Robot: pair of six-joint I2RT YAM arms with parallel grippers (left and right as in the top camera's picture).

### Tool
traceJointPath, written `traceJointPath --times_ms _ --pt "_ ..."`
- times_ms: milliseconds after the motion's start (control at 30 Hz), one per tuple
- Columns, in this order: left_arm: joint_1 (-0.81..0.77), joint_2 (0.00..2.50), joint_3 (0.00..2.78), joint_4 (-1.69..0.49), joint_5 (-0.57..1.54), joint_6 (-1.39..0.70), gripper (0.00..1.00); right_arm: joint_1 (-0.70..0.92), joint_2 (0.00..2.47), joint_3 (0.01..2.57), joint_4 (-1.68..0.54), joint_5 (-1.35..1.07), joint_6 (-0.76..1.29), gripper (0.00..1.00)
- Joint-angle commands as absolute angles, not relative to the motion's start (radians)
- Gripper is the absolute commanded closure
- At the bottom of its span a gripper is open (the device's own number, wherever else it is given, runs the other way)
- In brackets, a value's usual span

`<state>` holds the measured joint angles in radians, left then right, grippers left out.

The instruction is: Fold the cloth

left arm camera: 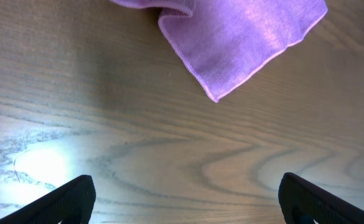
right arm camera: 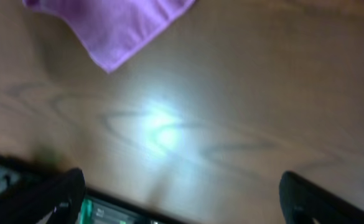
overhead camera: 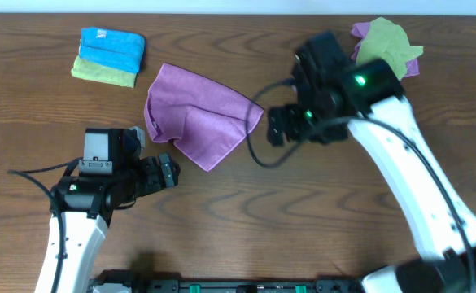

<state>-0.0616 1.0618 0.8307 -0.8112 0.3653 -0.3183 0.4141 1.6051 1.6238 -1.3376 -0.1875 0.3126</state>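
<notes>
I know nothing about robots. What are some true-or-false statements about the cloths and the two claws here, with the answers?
1. The right gripper holds the purple cloth. False: its jaws are open and empty, and the cloth lies on the table.
2. The left gripper is open, holding nothing. True.
3. The purple cloth is spread out flat as a square. False: part of it is folded over itself.
4. A folded blue cloth lies apart from the purple one. True.

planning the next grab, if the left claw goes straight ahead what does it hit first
Probably the cloth: its near corner lies just ahead of the open left claw, with bare table between. The claw is well above the cloth, so it must also come down to touch it.
</notes>
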Motion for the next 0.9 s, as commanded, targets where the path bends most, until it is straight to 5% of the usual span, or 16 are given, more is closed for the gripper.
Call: traceJointPath --times_ms 0,133,400,867 --pt "-0.059 1.055 0.854 -0.815 0.364 -0.349 0.04 0.373 1.517 1.368 -1.221 -0.265 0.295 0.01" --pt "-0.059 1.060 0.854 -0.812 0.359 -0.419 0.05 0.349 1.444 1.096 -0.894 -0.420 0.387 0.01" --pt "-0.059 1.191 0.854 -0.781 0.303 -0.689 0.05 0.410 1.565 0.807 -0.148 -0.553 0.897 0.01" --pt "-0.057 1.447 0.856 -0.512 0.121 -0.612 0.00 0.572 1.688 0.806 0.068 -0.559 1.081 0.02"
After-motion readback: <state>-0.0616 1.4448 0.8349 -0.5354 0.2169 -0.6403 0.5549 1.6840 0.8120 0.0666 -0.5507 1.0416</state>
